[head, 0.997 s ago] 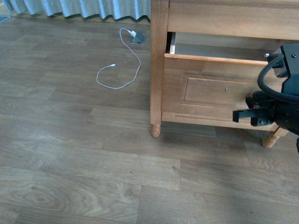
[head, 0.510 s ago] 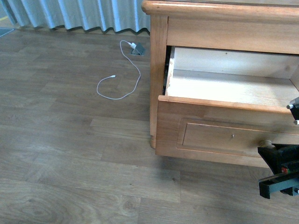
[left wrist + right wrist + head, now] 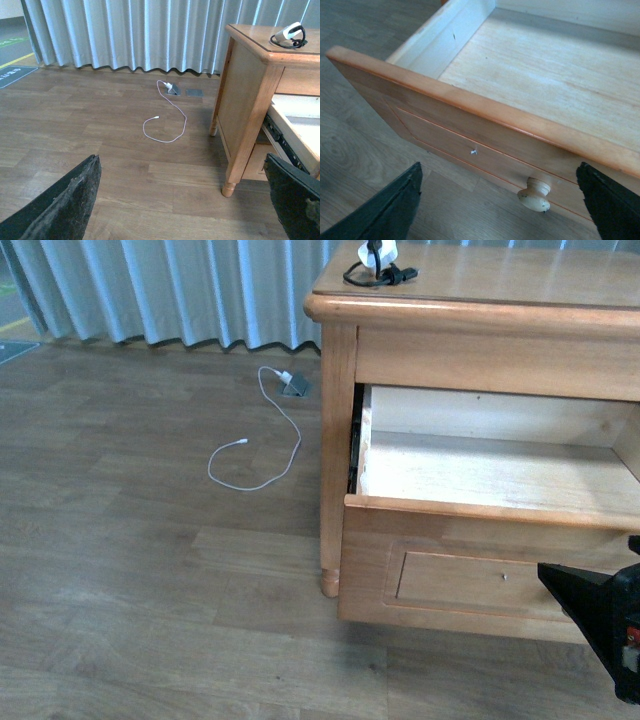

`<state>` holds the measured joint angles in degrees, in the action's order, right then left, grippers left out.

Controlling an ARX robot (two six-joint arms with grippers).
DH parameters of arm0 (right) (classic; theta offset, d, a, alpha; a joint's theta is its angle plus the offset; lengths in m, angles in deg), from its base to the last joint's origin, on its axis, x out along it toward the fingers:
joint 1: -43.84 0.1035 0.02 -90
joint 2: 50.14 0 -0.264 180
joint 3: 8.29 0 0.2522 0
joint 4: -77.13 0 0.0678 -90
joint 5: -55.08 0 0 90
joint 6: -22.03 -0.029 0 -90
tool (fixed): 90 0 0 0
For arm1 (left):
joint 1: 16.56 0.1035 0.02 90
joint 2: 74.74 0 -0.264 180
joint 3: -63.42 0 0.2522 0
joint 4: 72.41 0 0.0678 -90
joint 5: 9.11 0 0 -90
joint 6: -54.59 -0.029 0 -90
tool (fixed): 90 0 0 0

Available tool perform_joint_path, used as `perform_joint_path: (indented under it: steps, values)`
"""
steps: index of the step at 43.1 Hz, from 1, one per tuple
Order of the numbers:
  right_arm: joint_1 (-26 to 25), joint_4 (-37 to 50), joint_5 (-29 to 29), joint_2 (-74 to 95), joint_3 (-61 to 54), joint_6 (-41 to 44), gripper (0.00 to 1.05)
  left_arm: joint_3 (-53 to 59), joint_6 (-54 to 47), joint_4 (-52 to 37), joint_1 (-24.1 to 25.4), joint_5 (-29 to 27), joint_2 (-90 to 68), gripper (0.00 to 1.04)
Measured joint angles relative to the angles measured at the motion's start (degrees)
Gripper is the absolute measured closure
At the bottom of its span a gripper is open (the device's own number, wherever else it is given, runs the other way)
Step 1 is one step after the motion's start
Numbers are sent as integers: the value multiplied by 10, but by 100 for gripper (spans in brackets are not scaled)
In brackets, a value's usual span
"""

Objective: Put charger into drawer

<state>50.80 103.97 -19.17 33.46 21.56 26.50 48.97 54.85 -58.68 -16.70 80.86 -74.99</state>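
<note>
**Charger on nightstand top, drawer open, both grippers empty**

- Small white plug block charger with thin black cable looped round it (image 3: 378, 262): sits on the glossy orange-brown top surface (image 3: 520, 280) of the nightstand, near its left end, above the drawer. Not in the drawer yet.
- Its long axis is too small to read reliably. The left wrist view suggests the block lies slantwise.
- Wooden drawer (image 3: 480, 512): pulled out, pale bare wood inside, nothing in it. It has a recessed panel front and a round pale knob (image 3: 535, 194).
- Right gripper (image 3: 497, 170): jaws spread wide, holding nothing, low by the drawer front. The charger is up and to its left.
- Left gripper (image 3: 180, 159): spread wide too, nothing held, over the wood-plank floor. The charger is up and to its right.
- Judgement: left arm looks better placed.
</note>
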Motion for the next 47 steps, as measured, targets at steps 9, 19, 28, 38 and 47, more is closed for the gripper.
perform_joint_path:
  steps: [9,19,28,38,47]
  values:
    - [-31,-160,40,-217,-1,-4,8,0,0,0,0,0,0,6]
    - [-122,-282,119,-420,-14,-33,8,0,0,0,0,0,0,6]
    - [-238,-363,214,-558,-46,-66,8,0,0,0,0,0,0,6]
    - [-283,-349,214,-583,-72,-96,8,0,0,0,0,0,0,6]
    - [-254,-282,105,-605,-100,-80,18,0,0,0,0,0,0,6]
